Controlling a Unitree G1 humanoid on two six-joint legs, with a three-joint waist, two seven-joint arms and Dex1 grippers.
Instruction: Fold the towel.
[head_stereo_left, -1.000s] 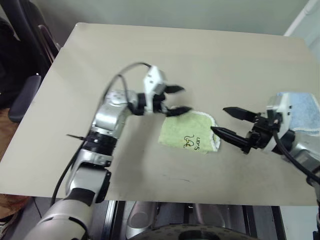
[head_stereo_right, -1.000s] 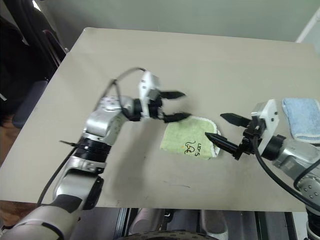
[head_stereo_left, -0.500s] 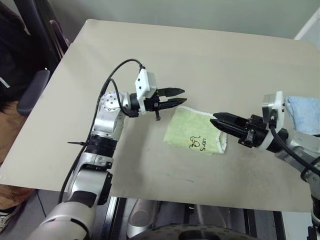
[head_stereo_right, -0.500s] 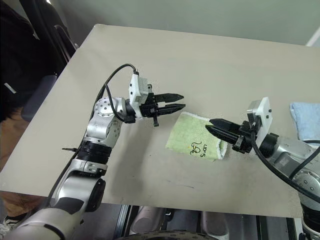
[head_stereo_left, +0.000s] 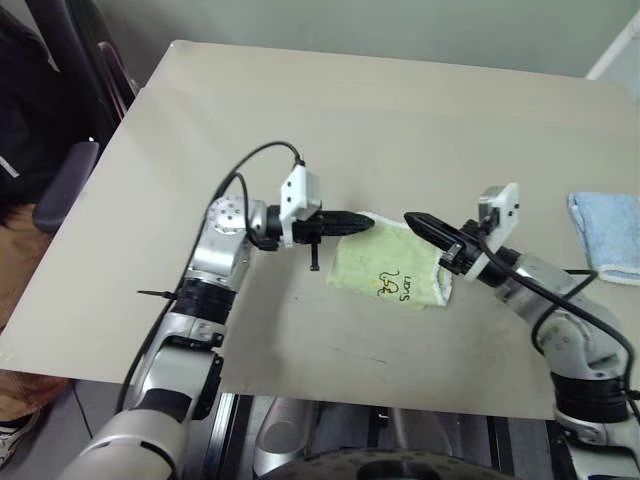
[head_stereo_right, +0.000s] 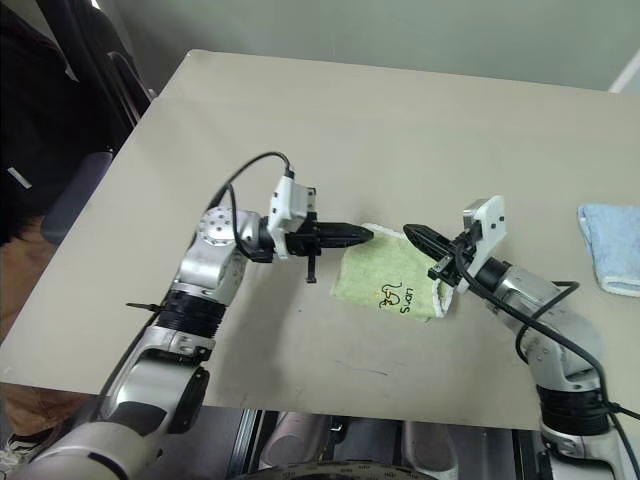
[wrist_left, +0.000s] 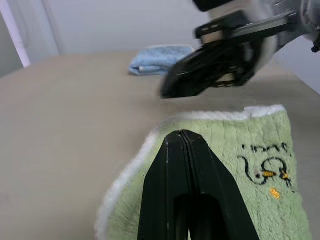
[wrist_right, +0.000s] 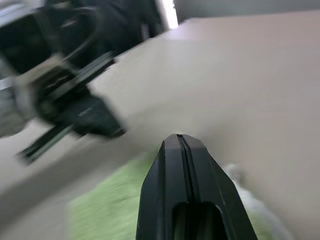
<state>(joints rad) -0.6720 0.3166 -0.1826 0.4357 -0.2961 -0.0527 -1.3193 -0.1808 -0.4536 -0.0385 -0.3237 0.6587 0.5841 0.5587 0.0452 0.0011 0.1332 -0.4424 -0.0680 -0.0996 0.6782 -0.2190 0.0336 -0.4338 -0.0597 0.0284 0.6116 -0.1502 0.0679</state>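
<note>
The towel (head_stereo_left: 388, 266), lime green with a white edge trim and small dark embroidery, lies folded and flat near the middle of the table. My left gripper (head_stereo_left: 366, 222) is shut and level over the towel's far left corner, pointing right, with nothing between its fingers (wrist_left: 182, 150). From the other side my right gripper (head_stereo_left: 410, 218) points left over the far right edge, also shut and empty. The two tips are a short gap apart. The towel (wrist_left: 250, 150) spreads below the left gripper's black fingers, and green cloth (wrist_right: 110, 205) lies blurred under the right gripper.
A folded light blue towel (head_stereo_left: 606, 236) lies near the right edge of the beige table (head_stereo_left: 400, 120). A dark chair (head_stereo_left: 60, 185) stands off the table's left side. The table's far half is bare.
Both grippers have gone from open to shut. Each has come down and in toward the towel's far edge, so their tips now nearly meet.
</note>
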